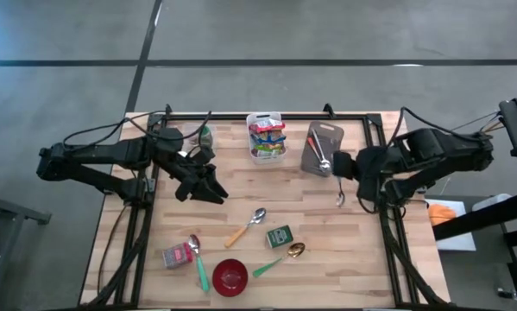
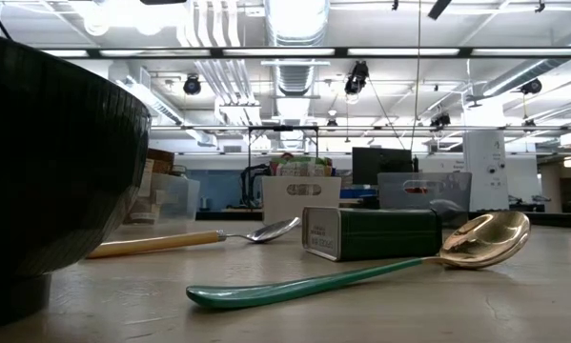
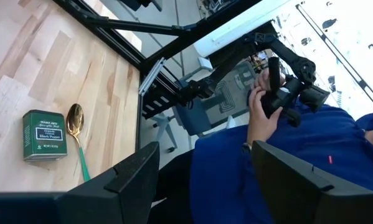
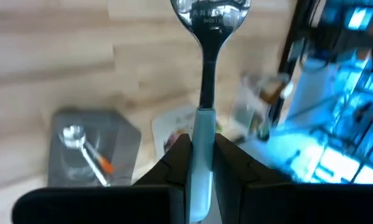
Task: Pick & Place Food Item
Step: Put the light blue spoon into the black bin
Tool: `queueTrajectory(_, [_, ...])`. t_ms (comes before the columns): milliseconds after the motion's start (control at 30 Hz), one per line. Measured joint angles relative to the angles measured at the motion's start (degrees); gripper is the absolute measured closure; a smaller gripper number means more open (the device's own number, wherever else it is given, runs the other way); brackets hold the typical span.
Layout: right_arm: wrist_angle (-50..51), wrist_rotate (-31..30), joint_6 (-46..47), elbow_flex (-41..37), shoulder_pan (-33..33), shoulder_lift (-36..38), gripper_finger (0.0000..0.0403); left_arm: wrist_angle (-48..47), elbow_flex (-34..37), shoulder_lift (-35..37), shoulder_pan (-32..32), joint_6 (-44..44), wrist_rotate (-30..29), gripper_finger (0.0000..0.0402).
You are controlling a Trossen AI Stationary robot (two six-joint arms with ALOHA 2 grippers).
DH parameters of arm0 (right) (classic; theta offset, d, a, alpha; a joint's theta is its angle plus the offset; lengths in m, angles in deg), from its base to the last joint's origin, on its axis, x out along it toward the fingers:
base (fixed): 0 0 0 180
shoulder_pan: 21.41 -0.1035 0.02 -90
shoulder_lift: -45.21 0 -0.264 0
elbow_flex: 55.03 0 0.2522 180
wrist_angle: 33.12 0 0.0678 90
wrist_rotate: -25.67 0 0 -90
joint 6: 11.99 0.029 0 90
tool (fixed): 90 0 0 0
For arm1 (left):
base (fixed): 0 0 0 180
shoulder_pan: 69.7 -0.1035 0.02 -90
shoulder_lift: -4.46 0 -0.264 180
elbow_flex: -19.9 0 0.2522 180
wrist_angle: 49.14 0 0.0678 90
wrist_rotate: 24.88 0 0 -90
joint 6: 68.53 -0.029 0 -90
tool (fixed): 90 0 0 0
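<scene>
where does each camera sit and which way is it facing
High view: overhead, straight down on the table; both arms show.
Low view: table height, level past the green tin; no arm shows.
Left wrist: past the open left hand to the tin; high, low and left wrist share it.
Right wrist: down its right hand, shut on a spoon.

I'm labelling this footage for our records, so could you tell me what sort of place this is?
Most likely a robotics lab or workshop: exposed ceiling ducts and strip lights overhead, monitors on benches behind, and a wooden table in a black frame on a bare concrete floor.
</scene>
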Motion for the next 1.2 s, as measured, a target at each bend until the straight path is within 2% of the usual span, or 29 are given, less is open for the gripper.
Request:
queueTrajectory(333, [1.8,-2.7,0.4,-2.7,3.1,-0.4,0.0370,-0.6,0.0,0.0,0.0,0.0,0.0,0.0144])
queueTrajectory(567, [1.3,-2.8,0.1,-7.2,11.9,-1.2,0.0370,-2.2,0.0,0.0,0.0,0.0,0.0,0.0144])
queueTrajectory(733, [-0.3,-2.6,-10.5,-9.0,16.9,-1.4,0.0370,-3.1,0.0,0.0,0.0,0.0,0.0,0.0144])
queueTrajectory(1200, [-2.2,-2.7,-14.8,-9.6,20.3,-1.2,0.0370,-3.1,0.0,0.0,0.0,0.0,0.0,0.0144])
